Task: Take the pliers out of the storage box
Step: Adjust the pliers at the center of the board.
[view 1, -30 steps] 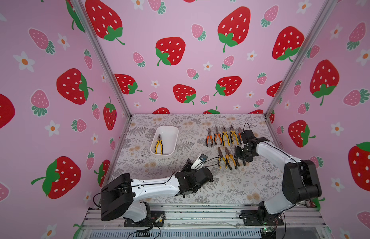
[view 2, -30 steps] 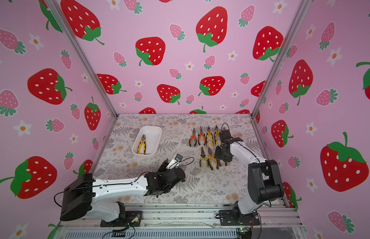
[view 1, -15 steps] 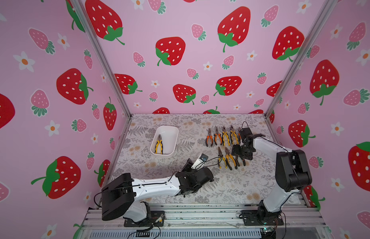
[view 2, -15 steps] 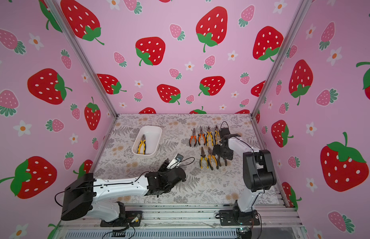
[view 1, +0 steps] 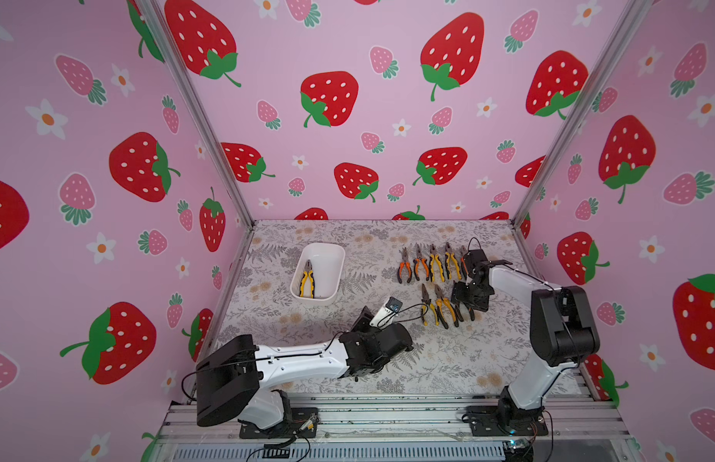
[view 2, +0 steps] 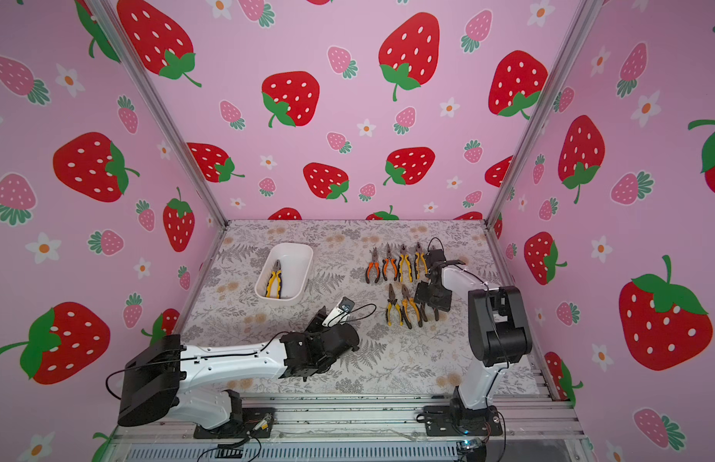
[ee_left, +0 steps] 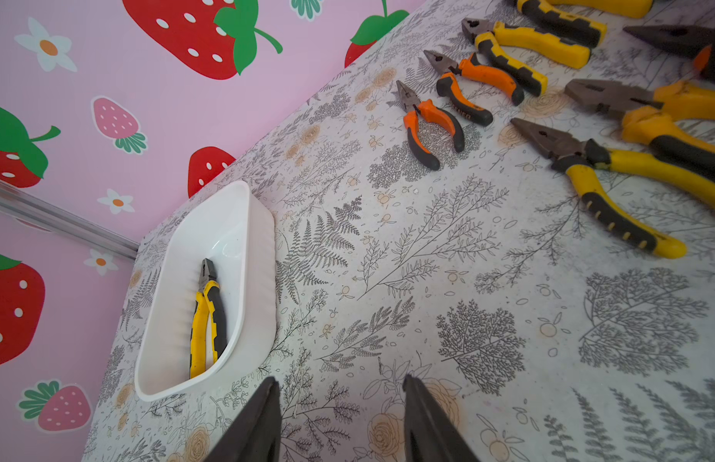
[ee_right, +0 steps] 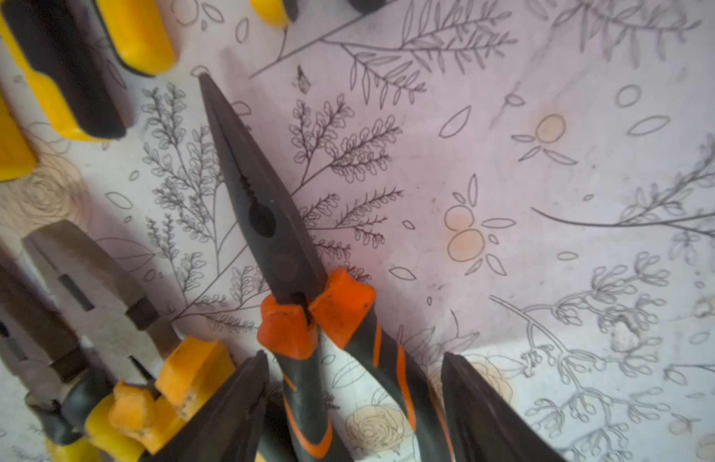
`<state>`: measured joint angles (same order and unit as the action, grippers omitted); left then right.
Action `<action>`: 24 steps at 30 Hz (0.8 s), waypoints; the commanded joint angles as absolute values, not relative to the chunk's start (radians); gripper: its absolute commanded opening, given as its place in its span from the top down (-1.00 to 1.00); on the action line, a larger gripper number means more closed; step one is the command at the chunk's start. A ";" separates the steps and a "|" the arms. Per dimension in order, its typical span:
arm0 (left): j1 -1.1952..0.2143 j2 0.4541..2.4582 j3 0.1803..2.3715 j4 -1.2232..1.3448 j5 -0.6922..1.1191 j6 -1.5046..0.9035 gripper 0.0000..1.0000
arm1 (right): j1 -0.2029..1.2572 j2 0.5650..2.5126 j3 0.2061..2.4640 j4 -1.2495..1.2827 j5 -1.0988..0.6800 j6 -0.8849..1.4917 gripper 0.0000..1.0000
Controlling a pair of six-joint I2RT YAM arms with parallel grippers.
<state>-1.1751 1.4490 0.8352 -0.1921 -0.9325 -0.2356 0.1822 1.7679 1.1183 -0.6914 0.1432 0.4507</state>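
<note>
right gripper [ee_right: 353,356] open astride the orange long-nose pliers [ee_right: 267,224] lying flat in the near right row, gripping nothing, about to grasp them; left gripper [ee_left: 339,379] half open, empty; 1 yellow pliers [view 1: 306,280] lying in the white storage box [view 1: 327,264], far left.

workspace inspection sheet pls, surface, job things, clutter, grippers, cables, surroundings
surface: table with floral cover, lying flat
job's things: one yellow pliers in the storage box; the other pliers in two rows on the table
clutter: nothing seen
grippers: left gripper open, empty; right gripper open, fingers either side of the orange long-nose pliers lying on the table
cables: black wrist cable loops above the table
surroundings: strawberry-print walls
</note>
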 commanded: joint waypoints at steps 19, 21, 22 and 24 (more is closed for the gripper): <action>-1.172 1.428 0.852 -0.201 -0.940 -0.244 -0.01 | 0.160 1.668 1.026 -0.695 0.197 0.465 -0.19; -1.172 1.429 0.852 -0.201 -0.939 -0.243 -0.01 | 0.151 1.669 1.037 -0.698 0.206 0.465 -0.19; -1.172 1.430 0.851 -0.201 -0.939 -0.242 -0.02 | 0.145 1.673 1.041 -0.700 0.206 0.465 -0.19; -1.173 1.432 0.855 -0.201 -0.939 -0.240 -0.01 | 0.131 1.679 1.051 -0.699 0.201 0.460 -0.19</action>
